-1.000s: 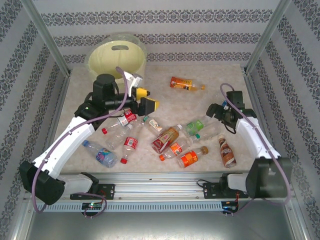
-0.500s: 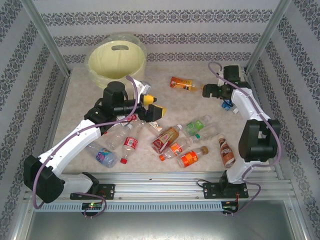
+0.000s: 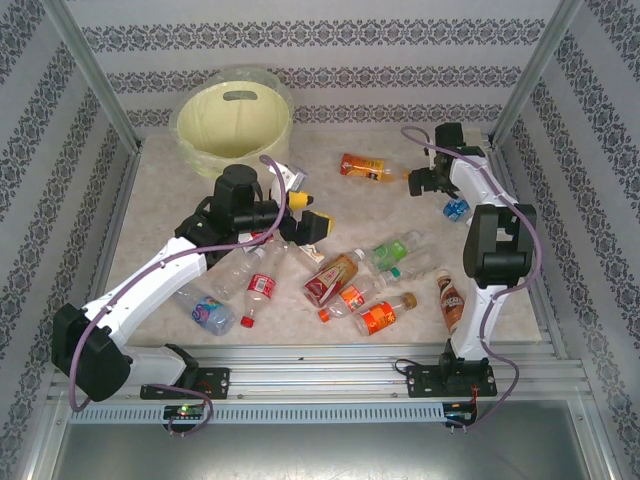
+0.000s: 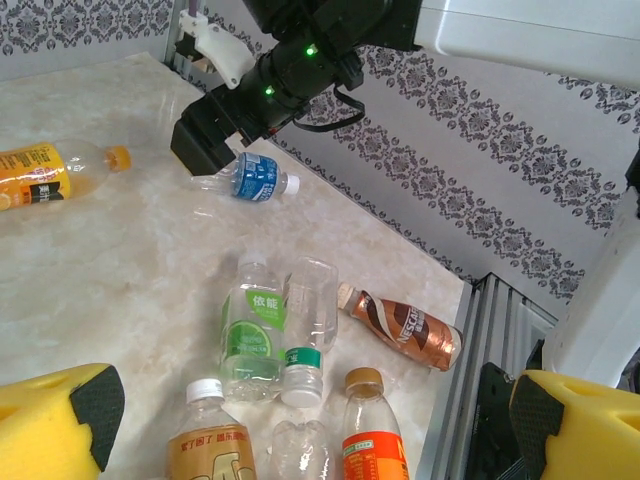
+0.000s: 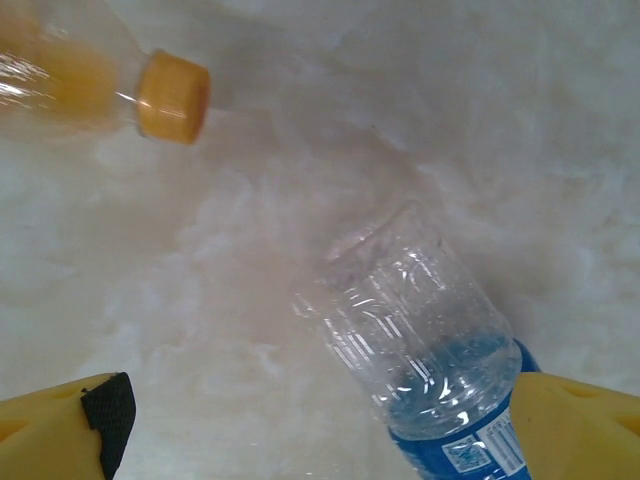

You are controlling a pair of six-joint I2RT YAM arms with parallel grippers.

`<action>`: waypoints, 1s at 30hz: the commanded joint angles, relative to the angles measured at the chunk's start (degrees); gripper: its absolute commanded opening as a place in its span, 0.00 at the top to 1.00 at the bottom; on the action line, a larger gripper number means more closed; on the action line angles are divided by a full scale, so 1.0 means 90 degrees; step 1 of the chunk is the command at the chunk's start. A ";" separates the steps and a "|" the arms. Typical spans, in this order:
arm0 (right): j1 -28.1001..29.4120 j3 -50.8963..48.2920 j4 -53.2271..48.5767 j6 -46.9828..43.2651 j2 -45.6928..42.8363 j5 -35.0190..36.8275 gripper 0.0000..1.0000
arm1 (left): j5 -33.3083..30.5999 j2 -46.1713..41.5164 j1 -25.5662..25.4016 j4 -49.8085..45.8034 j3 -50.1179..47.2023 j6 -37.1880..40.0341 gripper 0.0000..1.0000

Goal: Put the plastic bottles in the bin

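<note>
Plastic bottles lie scattered on the marble table. An orange one [image 3: 366,167] lies at the far middle and a blue-label one [image 3: 457,209] at the far right. My right gripper [image 3: 432,188] hovers just over that blue-label bottle [image 5: 425,325], open, the bottle lying loose by its right pad [image 5: 585,425]. My left gripper [image 3: 305,215] hangs open and empty above the middle cluster: a green-label bottle [image 4: 248,335], a clear one [image 4: 310,305], a brown one [image 4: 405,328] and an orange-label one [image 4: 372,435]. The pale-yellow bin [image 3: 232,118] stands at the far left.
More bottles lie near the left arm: two red-label ones [image 3: 258,285] and a crushed blue one [image 3: 205,310]. Patterned walls and metal posts close in the table, and a rail runs along the near edge [image 3: 320,380].
The right arm has moved farther back and come down over the blue-label bottle. The left gripper has drifted slightly right over the cluster.
</note>
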 commanded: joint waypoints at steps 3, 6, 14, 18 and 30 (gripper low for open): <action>-0.0146 0.0223 -0.0202 -0.0118 0.0189 0.0675 0.03 | -0.0192 0.0070 -0.0189 -0.0246 0.0072 0.0281 0.00; -0.0261 0.0176 -0.0205 -0.0013 0.0293 0.0734 0.03 | -0.0242 0.0118 -0.0267 -0.0301 0.0099 0.0309 0.00; -0.0560 -0.0009 -0.0332 0.0299 0.0362 0.0180 0.02 | -0.0426 0.0125 -0.0375 -0.0424 0.0117 0.0415 0.00; -0.0647 -0.0097 -0.0478 0.0436 0.0383 -0.0300 0.03 | -0.0400 0.0190 -0.0486 -0.0465 0.0144 0.0416 0.00; -0.0570 -0.0533 -0.0632 0.0718 0.0180 -0.0604 0.07 | -0.0445 0.0192 -0.0552 -0.0597 0.0202 0.0479 0.00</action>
